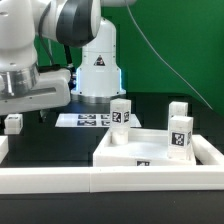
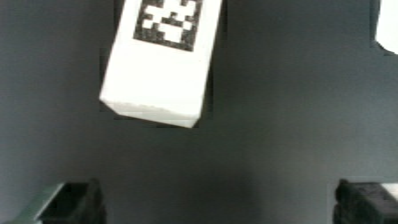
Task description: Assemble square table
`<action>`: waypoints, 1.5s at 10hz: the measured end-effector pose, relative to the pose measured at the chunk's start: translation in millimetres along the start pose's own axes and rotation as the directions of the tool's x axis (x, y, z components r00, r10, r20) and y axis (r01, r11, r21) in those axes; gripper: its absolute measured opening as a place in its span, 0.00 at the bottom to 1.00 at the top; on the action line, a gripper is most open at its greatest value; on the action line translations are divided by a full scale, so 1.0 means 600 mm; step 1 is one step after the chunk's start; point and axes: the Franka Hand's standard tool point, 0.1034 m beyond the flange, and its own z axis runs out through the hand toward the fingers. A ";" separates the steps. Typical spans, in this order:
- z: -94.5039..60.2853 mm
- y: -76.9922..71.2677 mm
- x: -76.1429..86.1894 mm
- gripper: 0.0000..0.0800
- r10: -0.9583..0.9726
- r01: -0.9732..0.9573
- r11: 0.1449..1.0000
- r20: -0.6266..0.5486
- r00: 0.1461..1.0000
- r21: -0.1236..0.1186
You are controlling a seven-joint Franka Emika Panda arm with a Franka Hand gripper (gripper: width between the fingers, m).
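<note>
We find the arm's two-finger gripper (image 2: 221,203) with jaws spread wide and empty, hovering over a small white plastic block leg bearing a black-and-white tag (image 2: 160,62) that lies on the dark table (image 2: 285,120) — the step in hand, we judge, is the approach to pick up a leg. The next move calls for descending and centring the fingers about the block before closing. The large white square tray-like tabletop with raised rim (image 1: 130,152) sits near the front, with three upright tagged legs (image 1: 121,113) (image 1: 180,131) seen at or behind it; which touch it we cannot tell. The small block (image 1: 13,122) being approached lies apart at the exterior view's left. The marker board (image 1: 85,120) lies flat before the robot's base — a green wall (image 1: 180,40) stands behind.
</note>
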 end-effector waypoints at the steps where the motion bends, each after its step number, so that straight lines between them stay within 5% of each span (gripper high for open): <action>1: 0.002 0.006 -0.006 0.81 0.036 -0.036 0.999 0.004 0.999 -0.002; 6: 0.004 0.018 -0.011 0.81 0.051 -0.051 0.999 0.004 0.999 -0.005; 8: 0.011 0.010 -0.020 0.81 0.052 -0.054 0.998 0.102 0.993 0.016; 9: 0.018 0.021 -0.026 0.81 0.064 -0.066 0.998 0.156 0.986 0.003; 11: 0.026 0.027 -0.046 0.81 0.127 -0.112 0.991 0.291 0.948 -0.069; 12: 0.032 0.026 -0.045 0.81 0.119 -0.095 0.992 0.342 0.932 -0.084; 15: 0.044 0.021 -0.046 0.81 0.113 -0.095 0.994 0.476 0.872 -0.063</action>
